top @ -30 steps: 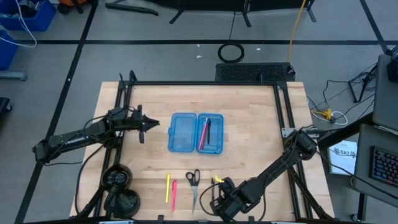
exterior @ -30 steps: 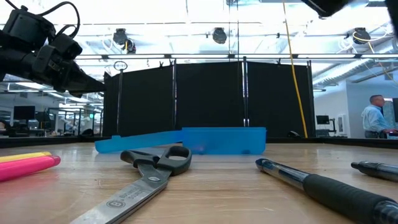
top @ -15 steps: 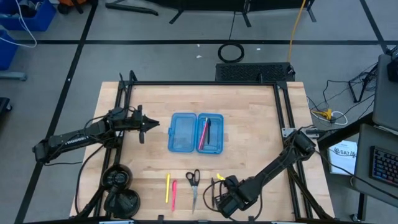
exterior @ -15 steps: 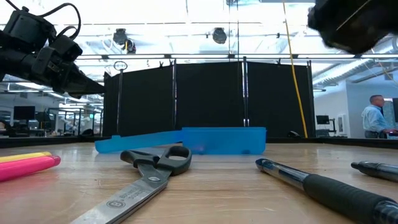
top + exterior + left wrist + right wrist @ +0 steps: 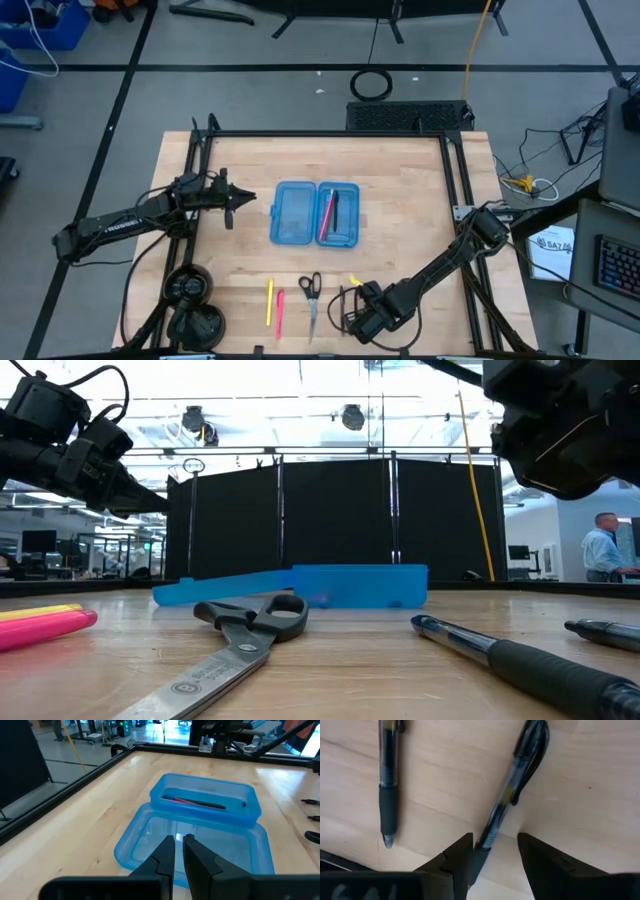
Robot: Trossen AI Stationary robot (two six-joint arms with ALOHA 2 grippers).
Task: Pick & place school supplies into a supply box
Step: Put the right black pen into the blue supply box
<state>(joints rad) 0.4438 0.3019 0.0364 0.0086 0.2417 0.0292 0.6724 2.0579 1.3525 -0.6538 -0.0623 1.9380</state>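
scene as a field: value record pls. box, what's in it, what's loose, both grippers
box: blue case, open, mid-table
in box: pink pen and black pen, right half
loose: yellow pen, pink marker, scissors, two dark pens at near edge
left gripper: nearly shut, empty, by the box's left half
right gripper: open, straddling one dark pen, not gripped

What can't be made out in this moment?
- High view: the pens under the right tool are hidden by the arm.
- Right wrist view: its fingers cover the black pen's tip.
- Low view: the blue case's contents sit behind its wall.
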